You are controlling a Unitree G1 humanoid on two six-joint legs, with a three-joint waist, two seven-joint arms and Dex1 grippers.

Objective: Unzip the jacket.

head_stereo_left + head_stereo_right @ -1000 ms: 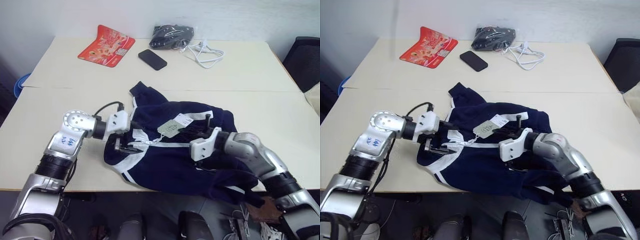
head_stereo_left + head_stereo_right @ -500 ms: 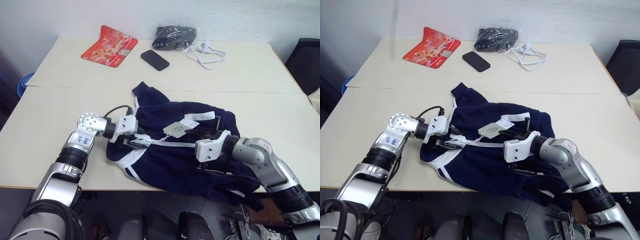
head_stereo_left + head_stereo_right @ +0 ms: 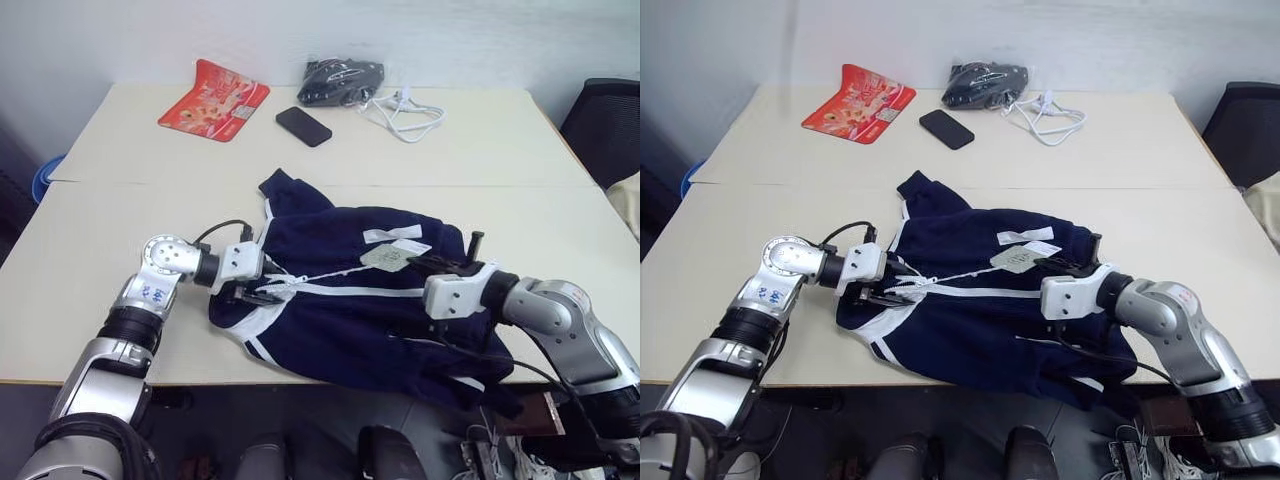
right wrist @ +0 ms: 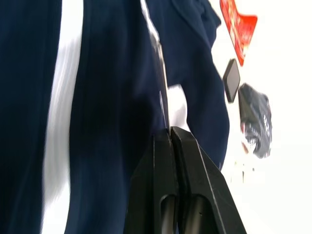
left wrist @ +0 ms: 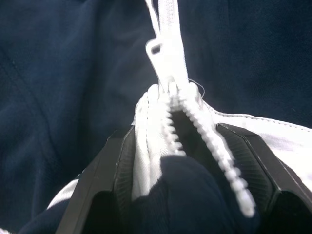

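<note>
The left gripper (image 5: 185, 146) clamped the jacket's (image 3: 340, 320) split zipper end on the table (image 3: 90, 240); the right gripper (image 4: 170, 134) was pinched shut on its paper tag (image 3: 388, 257); pulling steadily apart seemed best

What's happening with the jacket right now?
The jacket lies on the table. The left gripper clamps the fabric at the open end of the zipper. The right gripper is shut on the thin paper tag near the chest. In the left wrist view the teeth are parted only near the fingers, the slider just beyond.
</note>
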